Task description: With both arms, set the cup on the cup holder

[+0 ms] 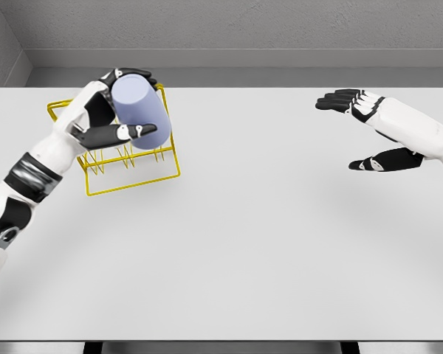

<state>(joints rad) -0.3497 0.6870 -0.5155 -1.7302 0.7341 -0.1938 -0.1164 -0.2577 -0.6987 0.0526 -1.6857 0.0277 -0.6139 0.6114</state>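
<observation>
A pale lavender cup is held tilted, base up and to the left, over the yellow wire cup holder at the table's far left. My left hand is shut on the cup, fingers over its top and thumb across its lower side. Whether the cup's mouth touches the rack's prongs I cannot tell. My right hand hovers open over the table's right side, fingers spread toward the left, far from the cup.
The white table spreads across the view, its front edge near the bottom. A grey wall runs behind the table's far edge. The yellow rack's base frame reaches toward the table's middle left.
</observation>
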